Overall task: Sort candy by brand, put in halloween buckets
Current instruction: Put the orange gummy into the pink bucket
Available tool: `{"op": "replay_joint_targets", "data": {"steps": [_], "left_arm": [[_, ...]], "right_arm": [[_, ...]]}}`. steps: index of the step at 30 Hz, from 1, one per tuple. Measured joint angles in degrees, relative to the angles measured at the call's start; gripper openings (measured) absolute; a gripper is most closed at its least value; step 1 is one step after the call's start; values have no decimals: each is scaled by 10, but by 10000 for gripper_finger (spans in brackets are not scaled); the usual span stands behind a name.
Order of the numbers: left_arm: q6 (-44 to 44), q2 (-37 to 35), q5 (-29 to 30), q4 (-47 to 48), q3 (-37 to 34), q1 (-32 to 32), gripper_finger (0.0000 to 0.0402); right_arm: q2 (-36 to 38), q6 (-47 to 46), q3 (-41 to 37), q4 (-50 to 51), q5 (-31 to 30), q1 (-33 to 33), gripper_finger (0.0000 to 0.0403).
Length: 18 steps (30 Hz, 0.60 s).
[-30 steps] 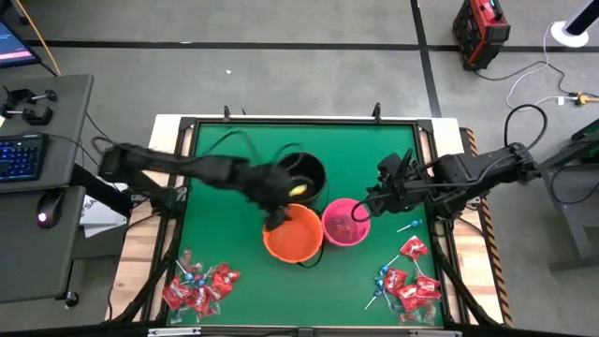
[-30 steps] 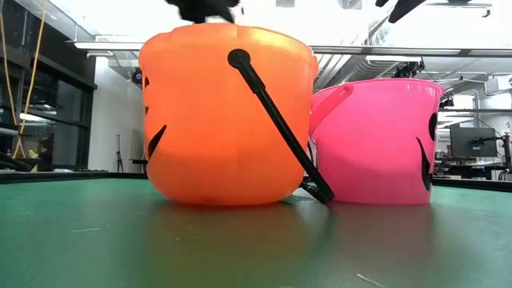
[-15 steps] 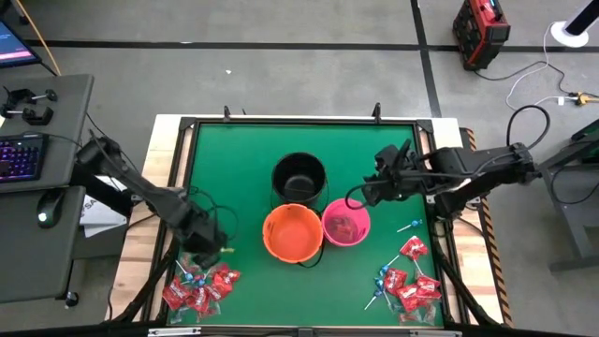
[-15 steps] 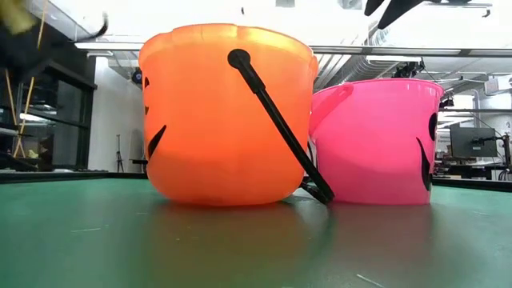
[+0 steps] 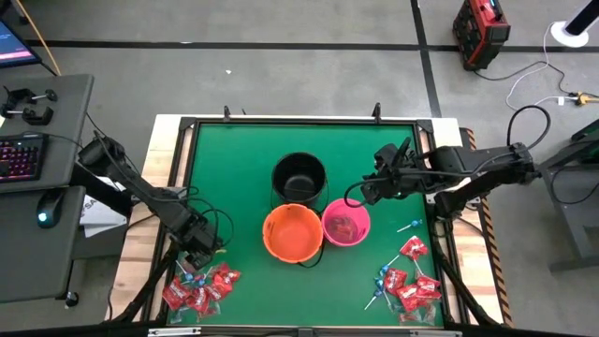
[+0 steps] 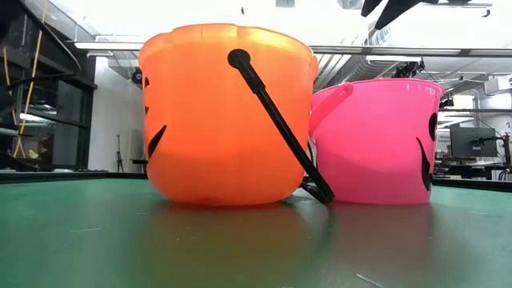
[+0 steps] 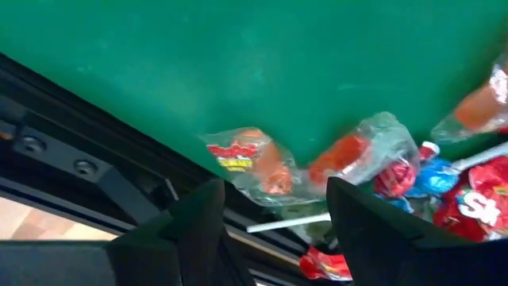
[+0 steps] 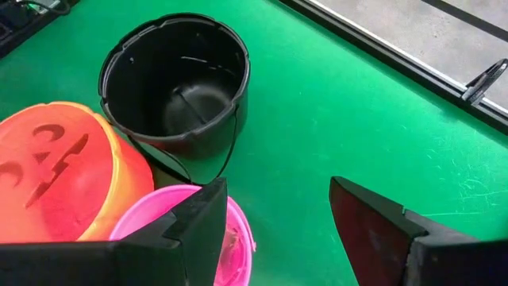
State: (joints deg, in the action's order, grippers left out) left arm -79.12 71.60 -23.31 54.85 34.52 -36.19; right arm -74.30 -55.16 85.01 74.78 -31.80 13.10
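Observation:
Three halloween buckets stand mid-table on their bases: black (image 5: 299, 177), orange (image 5: 293, 233) and pink (image 5: 346, 223). Candy lies in two piles near the front edge, one on the left (image 5: 197, 286) and one on the right (image 5: 408, 280). My left gripper (image 5: 202, 251) hangs open just above the far edge of the left pile. Its wrist view shows clear-wrapped orange pieces (image 7: 248, 159), a blue lollipop (image 7: 434, 175) and a red packet (image 7: 479, 202) ahead of its fingers. My right gripper (image 5: 361, 193) is open and raised over the pink bucket's far rim (image 8: 235, 230), with nothing in it.
A black frame rail (image 7: 95, 179) borders the green mat right beside the left pile. The orange and pink buckets touch side by side (image 6: 314, 152), with the orange bucket's handle (image 6: 276, 120) lying down across its front. Bare mat lies between the two piles.
My left gripper has swung from over the orange and black buckets toward the table's near left corner and down to the left candy pile, rolling its wrist and tipping to point steeply down. It stays open.

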Motion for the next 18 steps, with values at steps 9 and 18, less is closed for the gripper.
{"op": "replay_joint_targets", "data": {"steps": [9,18], "left_arm": [[53,69,-4,-17,0,0,183],[130,119,-48,-40,1,0,109]], "right_arm": [[0,-3,0,-14,-11,0,215],[0,-3,0,-22,-13,0,215]]}}
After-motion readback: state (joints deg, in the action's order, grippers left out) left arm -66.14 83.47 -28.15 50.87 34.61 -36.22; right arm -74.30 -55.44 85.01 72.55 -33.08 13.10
